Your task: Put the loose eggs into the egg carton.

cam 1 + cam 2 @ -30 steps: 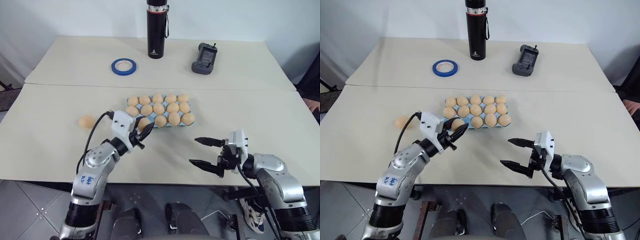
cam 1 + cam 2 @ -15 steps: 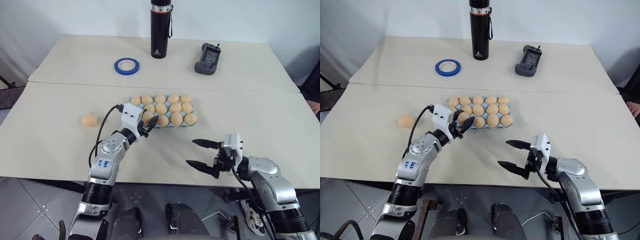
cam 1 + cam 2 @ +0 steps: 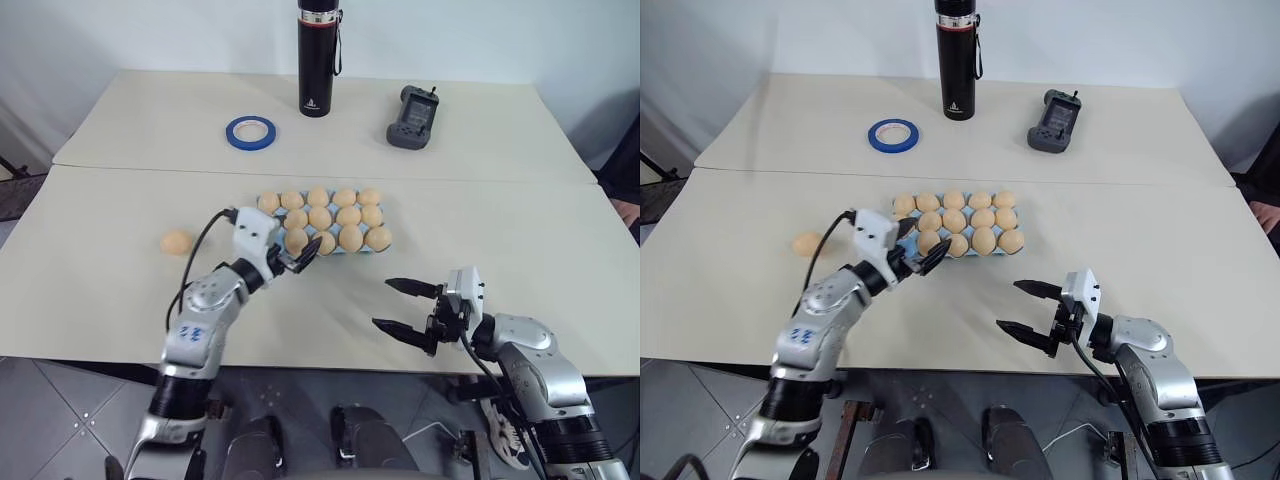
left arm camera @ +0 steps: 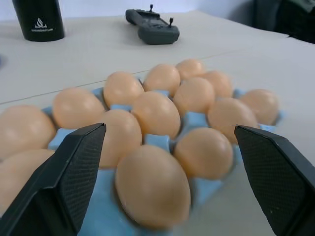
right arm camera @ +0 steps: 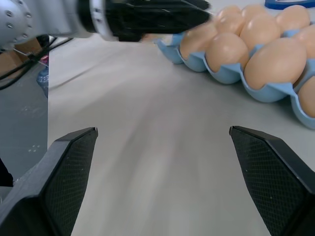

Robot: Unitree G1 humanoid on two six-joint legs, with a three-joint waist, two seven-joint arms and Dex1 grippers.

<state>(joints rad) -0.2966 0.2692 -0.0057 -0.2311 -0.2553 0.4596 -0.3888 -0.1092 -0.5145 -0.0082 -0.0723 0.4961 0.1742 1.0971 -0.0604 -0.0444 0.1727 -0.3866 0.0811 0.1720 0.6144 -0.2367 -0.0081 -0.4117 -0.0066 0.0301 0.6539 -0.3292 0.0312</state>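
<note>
Hovering at egg carton (image 3: pixel 322 226) corner — left claw (image 3: pixel 300 254) spread.

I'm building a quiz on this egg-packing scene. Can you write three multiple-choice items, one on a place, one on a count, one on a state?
1. Where does the loose egg lie?
A. on the table, on the robot's left of the egg carton
B. beside the black bottle
C. between the right gripper's fingers

2. How many eggs lie outside the carton?
A. three
B. none
C. one

3. How does the left gripper stand?
A. shut on an egg
B. open at the carton's near corner, holding nothing
C. shut and empty

Answers:
1 A, the egg sits alone on the table, apart from the carton.
2 C, a single egg is outside the tray.
3 B, its fingers stand wide on either side of an egg seated in its cup, touching nothing.
</note>
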